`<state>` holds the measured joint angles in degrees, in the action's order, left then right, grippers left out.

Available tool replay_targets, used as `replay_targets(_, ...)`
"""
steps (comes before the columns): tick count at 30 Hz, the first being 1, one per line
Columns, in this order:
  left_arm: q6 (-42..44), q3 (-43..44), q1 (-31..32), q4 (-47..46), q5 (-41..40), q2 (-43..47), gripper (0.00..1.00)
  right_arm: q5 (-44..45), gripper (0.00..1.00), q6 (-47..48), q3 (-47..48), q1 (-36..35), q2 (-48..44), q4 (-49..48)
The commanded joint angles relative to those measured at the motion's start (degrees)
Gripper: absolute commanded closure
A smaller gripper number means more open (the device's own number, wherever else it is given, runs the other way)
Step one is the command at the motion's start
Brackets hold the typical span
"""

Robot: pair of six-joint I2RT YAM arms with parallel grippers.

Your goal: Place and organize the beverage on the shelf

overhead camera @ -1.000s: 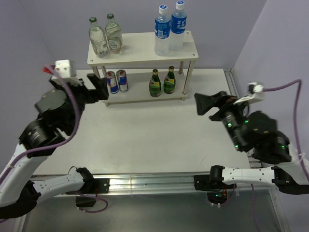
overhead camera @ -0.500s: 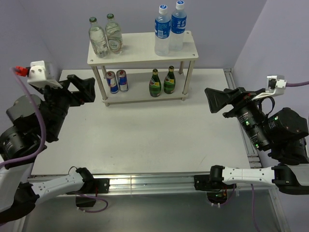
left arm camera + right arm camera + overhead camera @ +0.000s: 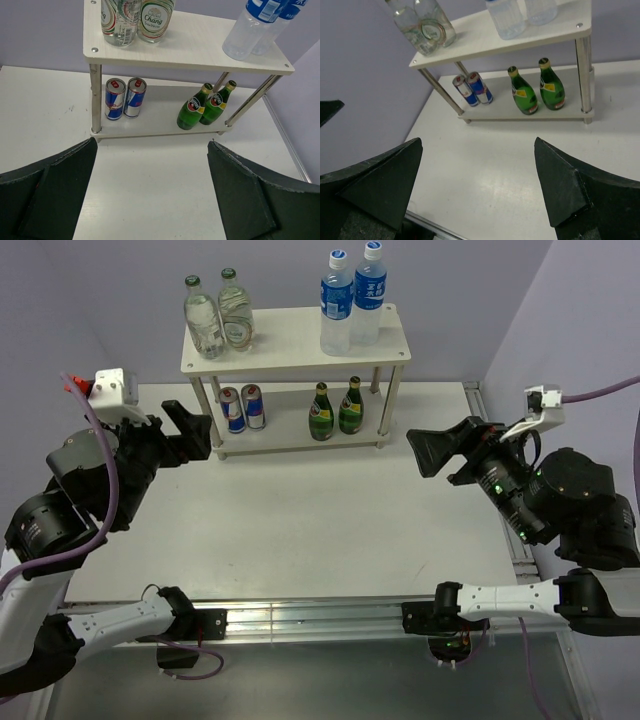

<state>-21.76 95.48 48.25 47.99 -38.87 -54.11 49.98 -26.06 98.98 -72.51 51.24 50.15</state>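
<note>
shelf (image 3: 300, 345) hugs far edge of table (image 3: 320, 515)

The shelf (image 3: 185, 47) has smooth, pale boards with a matt, wood-like face, small metal screws (image 3: 94, 50) at the corners, and legs (image 3: 95, 100) that gleam like polished metal. The clear bottles (image 3: 118, 20) look like glossy glass, the water bottles (image 3: 245, 35) like thin clear plastic. The green bottles (image 3: 190, 109) are dark, shiny glass, and the cans (image 3: 115, 98) are glossy printed metal. The counter (image 3: 150, 190) is smooth matt white. Both arms' jaws are matt black plastic, faintly grainy.
</note>
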Motion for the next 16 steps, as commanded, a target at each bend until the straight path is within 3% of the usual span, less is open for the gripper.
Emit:
replay_targets(1,-1.5,0.8,0.2,1.7,-0.4,-0.2,0.01,-0.5,0.0,-3.1,1.5,-0.4,0.5,6.0)
replay_targets(16,-2.1,0.7,0.2,2.4,-1.1,0.2,0.01,-2.2,0.0,-2.1,-0.9,-0.4,-0.2,4.2)
